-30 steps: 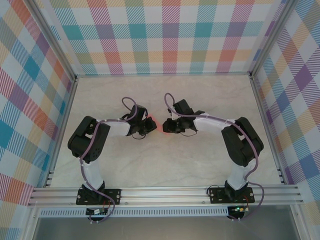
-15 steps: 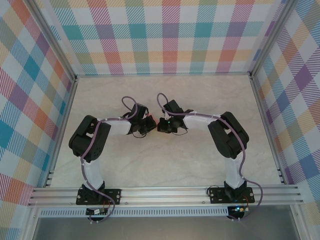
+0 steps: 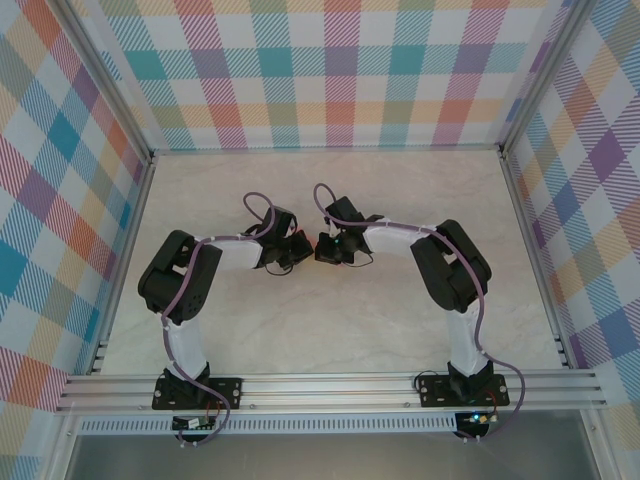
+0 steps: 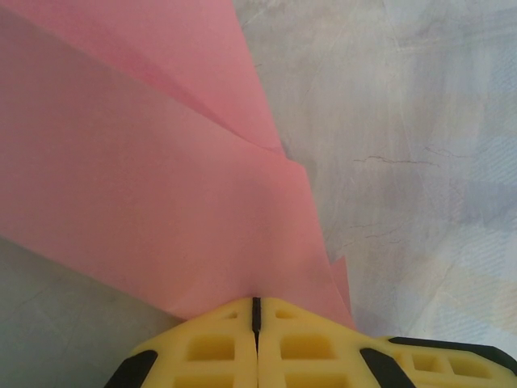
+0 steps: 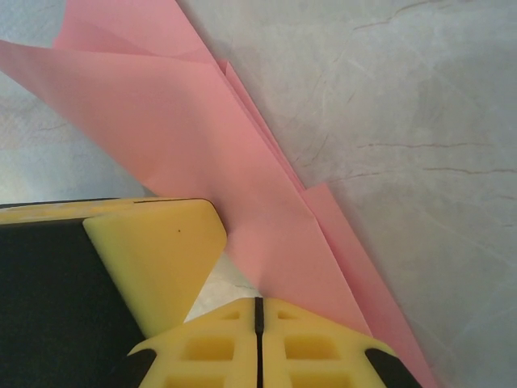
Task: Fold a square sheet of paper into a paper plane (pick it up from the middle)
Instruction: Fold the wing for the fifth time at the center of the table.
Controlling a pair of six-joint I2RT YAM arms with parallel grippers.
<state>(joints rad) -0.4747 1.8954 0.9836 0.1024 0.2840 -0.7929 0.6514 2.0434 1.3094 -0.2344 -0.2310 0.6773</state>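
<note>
Top external: mid-table | paper sheet (image 4: 161, 178) partly folded, layers overlapping | left gripper (image 4: 257, 311) clenched on sheet edge | right gripper (image 5: 258, 311) likewise, just beside it | step: creasing fold | next: probably press crease flat, layers aligned

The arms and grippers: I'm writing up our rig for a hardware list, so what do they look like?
The left arm and right arm share one build: chunky black joints, white links between them, a purple cable looped along each, and a black base plate. The left gripper and right gripper are yellow, with rectangular pockets moulded in and black trim at the sides.
</note>
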